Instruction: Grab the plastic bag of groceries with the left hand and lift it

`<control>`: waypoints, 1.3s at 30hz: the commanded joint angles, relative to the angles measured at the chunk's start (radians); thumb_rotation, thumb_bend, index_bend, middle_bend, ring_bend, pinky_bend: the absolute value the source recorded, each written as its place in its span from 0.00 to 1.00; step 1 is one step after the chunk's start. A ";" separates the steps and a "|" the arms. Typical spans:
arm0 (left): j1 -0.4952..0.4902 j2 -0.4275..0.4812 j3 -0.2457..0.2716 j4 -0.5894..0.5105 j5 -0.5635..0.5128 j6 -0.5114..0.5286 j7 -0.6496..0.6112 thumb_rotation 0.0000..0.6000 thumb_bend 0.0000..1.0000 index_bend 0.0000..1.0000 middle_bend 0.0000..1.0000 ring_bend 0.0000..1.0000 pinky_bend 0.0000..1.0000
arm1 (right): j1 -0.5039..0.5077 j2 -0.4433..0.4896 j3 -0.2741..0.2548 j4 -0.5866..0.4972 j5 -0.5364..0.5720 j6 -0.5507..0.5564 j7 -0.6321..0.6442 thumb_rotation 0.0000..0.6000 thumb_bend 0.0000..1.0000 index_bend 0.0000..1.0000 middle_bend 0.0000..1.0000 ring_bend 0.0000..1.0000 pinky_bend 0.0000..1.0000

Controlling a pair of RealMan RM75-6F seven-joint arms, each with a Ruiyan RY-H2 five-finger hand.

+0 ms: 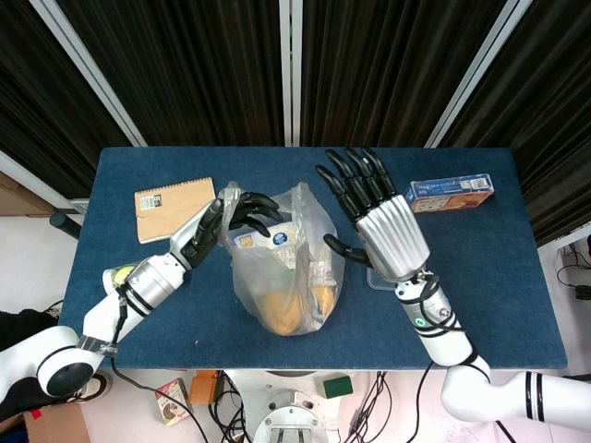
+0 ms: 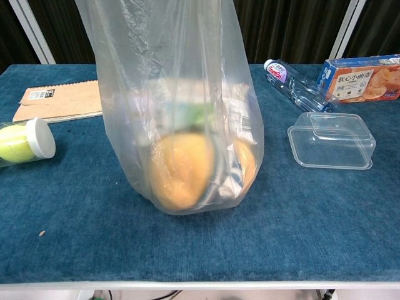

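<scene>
A: Bag status?
B: plastic bag (image 2: pixel 181 106) stands upright mid-table, bottom resting on the blue table (image 2: pixel 312 219). Two orange round items low inside, cartons above them.
A: Left side?
B: left robot hand (image 1: pixel 238 214) is at the bag's upper left rim, dark fingers (image 1: pixel 259 202) curled over the plastic. Reads as hooked through the handle loop, but the contact itself is partly hidden by the film.
A: Right?
B: right robot hand (image 1: pixel 383 226) hovers just right of the bag, palm open, fingers spread, holding nothing.
A: Rest of the table?
B: Clear lidded container (image 2: pixel 331 140) right of the bag, yellow-green canister (image 2: pixel 22 142) on its side at left. Further back: notebook (image 1: pixel 174 209), water bottle (image 2: pixel 294 81), snack box (image 1: pixel 448 193).
</scene>
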 commanded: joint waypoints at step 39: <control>-0.040 -0.021 -0.046 0.017 -0.011 -0.119 -0.063 0.06 0.00 0.29 0.33 0.24 0.40 | 0.328 -0.061 0.183 0.040 0.429 -0.074 -0.141 1.00 0.15 0.00 0.00 0.00 0.00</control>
